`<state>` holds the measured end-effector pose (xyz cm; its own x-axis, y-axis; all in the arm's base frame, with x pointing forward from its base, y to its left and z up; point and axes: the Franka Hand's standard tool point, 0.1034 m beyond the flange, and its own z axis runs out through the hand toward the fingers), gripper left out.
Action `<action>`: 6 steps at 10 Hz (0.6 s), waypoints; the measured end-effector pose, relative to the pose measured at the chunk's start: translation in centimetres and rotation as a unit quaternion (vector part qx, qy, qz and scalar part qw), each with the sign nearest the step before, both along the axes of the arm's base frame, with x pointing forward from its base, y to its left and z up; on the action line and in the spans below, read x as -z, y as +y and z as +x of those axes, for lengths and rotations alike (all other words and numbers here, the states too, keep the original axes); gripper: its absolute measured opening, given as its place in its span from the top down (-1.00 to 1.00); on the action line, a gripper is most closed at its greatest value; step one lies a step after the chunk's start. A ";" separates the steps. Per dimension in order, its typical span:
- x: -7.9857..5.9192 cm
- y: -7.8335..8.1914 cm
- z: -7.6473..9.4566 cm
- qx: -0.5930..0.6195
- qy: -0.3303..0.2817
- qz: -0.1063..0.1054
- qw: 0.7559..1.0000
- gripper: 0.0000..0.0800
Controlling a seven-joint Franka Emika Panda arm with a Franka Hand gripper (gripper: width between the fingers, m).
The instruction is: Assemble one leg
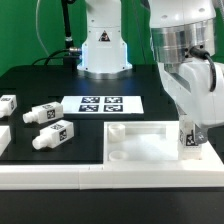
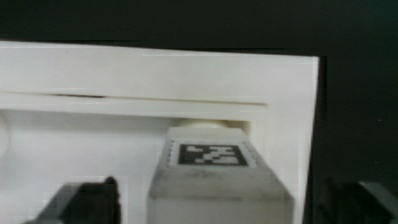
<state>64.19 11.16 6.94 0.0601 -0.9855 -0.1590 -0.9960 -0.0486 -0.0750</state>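
The leg (image 1: 187, 136) is a small white post with a black-and-white tag. It stands upright at the near corner of the large white panel (image 1: 140, 143) on the exterior view's right. My gripper (image 1: 189, 128) is straight above it, one finger on each side. In the wrist view the leg (image 2: 217, 170) runs between the dark fingers (image 2: 89, 203), with a thin light gap on each side, so the jaws are open around it. The panel (image 2: 125, 75) lies beneath.
Several loose legs (image 1: 52, 134) lie on the black table at the exterior view's left. The marker board (image 1: 103, 103) lies behind the panel. The arm's base (image 1: 100, 45) stands at the back. A white rim (image 1: 40, 180) runs along the front.
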 end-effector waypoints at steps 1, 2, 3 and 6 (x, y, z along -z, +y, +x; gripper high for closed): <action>0.1 -0.2 -0.1 -0.116 -0.019 -0.010 0.993 -0.55; 0.1 -0.2 -0.1 -0.220 -0.033 -0.020 0.975 -0.55; 0.0 0.3 -0.2 -0.294 -0.039 -0.031 0.955 -0.61; 0.0 0.5 -0.5 -0.377 -0.050 -0.048 0.924 -0.62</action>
<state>63.74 11.69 6.97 0.7450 -0.6664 -0.0291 -0.6643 -0.7373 -0.1231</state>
